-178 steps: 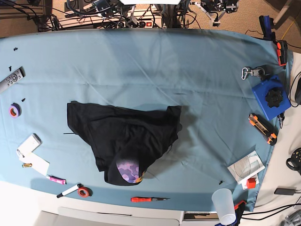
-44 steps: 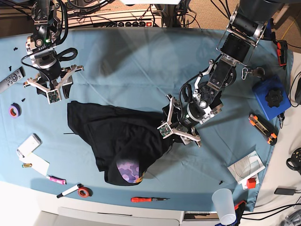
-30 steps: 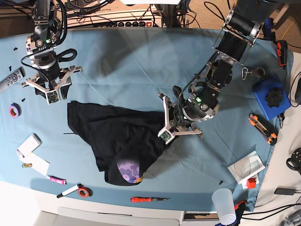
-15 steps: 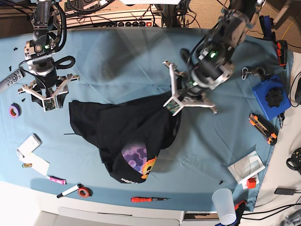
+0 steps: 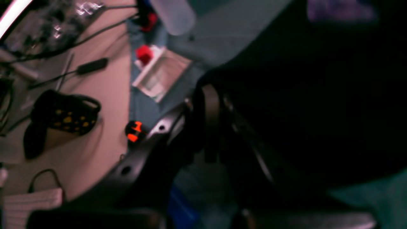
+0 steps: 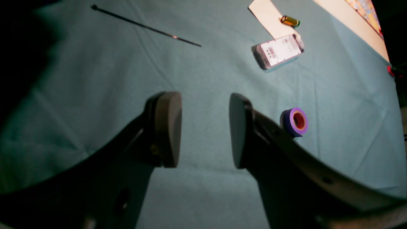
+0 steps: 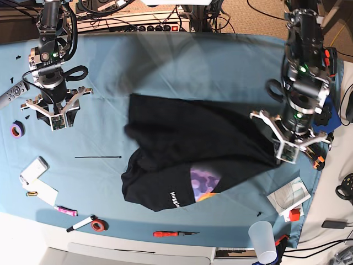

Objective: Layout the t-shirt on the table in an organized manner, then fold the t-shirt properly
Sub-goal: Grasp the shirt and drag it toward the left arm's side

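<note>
jaws of the left gripper (image 7: 288, 150) are pinched together on an edge of the t-shirt (image 7: 193, 149) — in the left wrist view the dark fabric bunches right at the fingertips, though that view is blurred. the right gripper (image 6: 203, 130) hangs with its jaws apart and nothing between them, bare blue cloth showing in the gap.

taking the t-shirt as the landmark: it lies stretched across the middle of the table (image 7: 182, 66), black, with a purple and orange print (image 7: 202, 182) and small white lettering near its front hem. the left gripper sits at its end toward the blue box (image 7: 317, 113). the right gripper (image 7: 51, 110) is well apart from the shirt's opposite end, above open cloth. a thin dark stick (image 7: 98, 157) lies just off that same end. a purple tape roll (image 6: 295, 121), a small white device (image 6: 279, 51) and a remote (image 7: 12, 95) lie farther out beyond the right gripper. in front of the shirt, near the table's edge, lie a red-handled screwdriver (image 7: 175, 234) and a marker (image 7: 81, 223) — a clear plastic cup (image 7: 263, 240) stands toward the corner.
</note>
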Robot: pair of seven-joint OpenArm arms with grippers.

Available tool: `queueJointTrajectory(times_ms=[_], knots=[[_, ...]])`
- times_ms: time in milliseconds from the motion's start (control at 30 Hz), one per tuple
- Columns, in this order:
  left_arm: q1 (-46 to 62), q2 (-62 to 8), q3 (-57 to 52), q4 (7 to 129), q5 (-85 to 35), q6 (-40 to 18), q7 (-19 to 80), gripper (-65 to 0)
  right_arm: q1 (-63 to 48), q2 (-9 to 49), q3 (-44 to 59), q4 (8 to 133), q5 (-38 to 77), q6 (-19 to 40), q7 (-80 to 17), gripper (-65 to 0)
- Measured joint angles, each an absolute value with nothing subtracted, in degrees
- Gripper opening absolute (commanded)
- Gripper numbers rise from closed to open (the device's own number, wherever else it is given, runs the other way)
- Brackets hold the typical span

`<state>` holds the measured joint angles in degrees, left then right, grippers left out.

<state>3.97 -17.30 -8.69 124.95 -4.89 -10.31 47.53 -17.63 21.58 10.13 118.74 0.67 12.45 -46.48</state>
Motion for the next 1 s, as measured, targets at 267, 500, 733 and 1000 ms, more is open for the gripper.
queueJointTrajectory(times_ms=[267, 500, 733, 1000], knots=[[3.77, -17.78, -8.91, 121.45, -8.03, -10.90, 47.90, -65.0, -17.63, 19.94, 10.22, 118.74, 0.47, 12.40, -47.88, -39.9], [3.79, -17.76, -8.86, 121.43, -2.66, -10.87, 47.62, -65.0, -17.63, 15.86, 10.17, 118.74, 3.27, 12.34, -47.72, -39.9], [2.28, -17.74, -8.84, 117.71, 1.41, -8.99, 45.91, -65.0, -17.63, 15.11, 10.17, 118.72, 5.72, 12.62, -48.01, -39.9], [-4.23, -17.65, -8.82, 107.02, 0.86, -9.06, 43.53, -65.0, -17.61, 15.09, 10.17, 118.72, 5.63, 12.45, -48.88, -39.9]])
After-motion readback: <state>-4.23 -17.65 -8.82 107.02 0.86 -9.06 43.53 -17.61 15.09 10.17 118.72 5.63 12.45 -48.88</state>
